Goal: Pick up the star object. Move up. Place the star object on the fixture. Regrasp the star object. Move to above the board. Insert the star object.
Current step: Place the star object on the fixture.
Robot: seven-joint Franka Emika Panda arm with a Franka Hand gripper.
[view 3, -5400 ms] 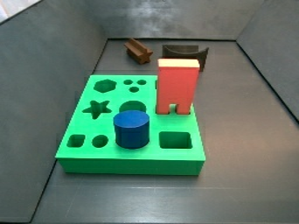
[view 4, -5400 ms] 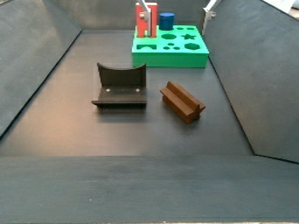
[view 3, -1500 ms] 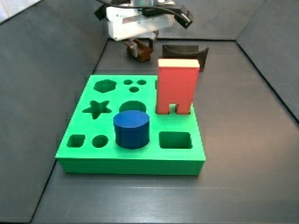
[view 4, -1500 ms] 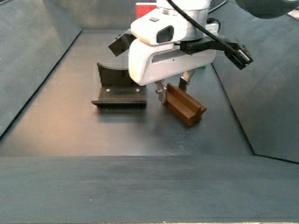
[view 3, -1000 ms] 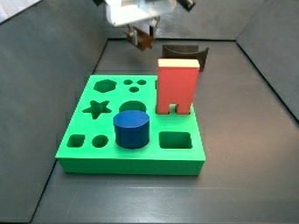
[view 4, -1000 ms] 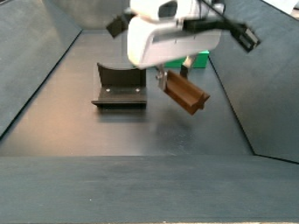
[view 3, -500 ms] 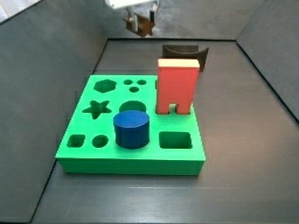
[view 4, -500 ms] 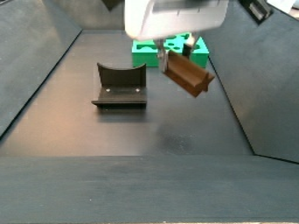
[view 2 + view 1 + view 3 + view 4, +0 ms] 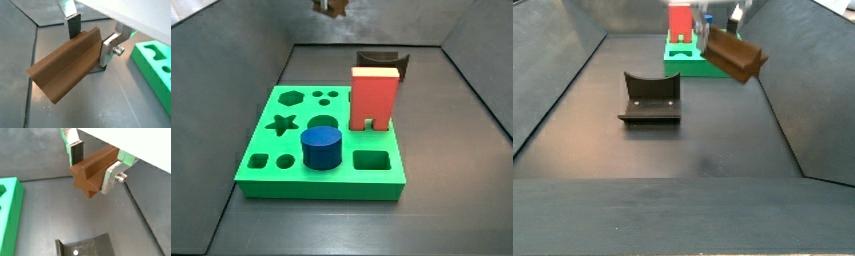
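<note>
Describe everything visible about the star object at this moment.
The star object is a slim, dark brown prism with ridged sides and a matte, plastic-like surface, longer than wide. It is off the floor, held tilted between the gripper fingers, whose silver plates press on opposite sides near one end. In a side view it hangs in the air in front of the green board and above the floor, beyond the fixture. Nothing else touches it.

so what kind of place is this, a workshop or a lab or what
Probably a robot test cell, not a workshop: a bare dark walled bin holds only a green board with shaped holes, a red block and a blue cylinder on it, a fixture, and the gripper up high, gripping a brown star object.
</note>
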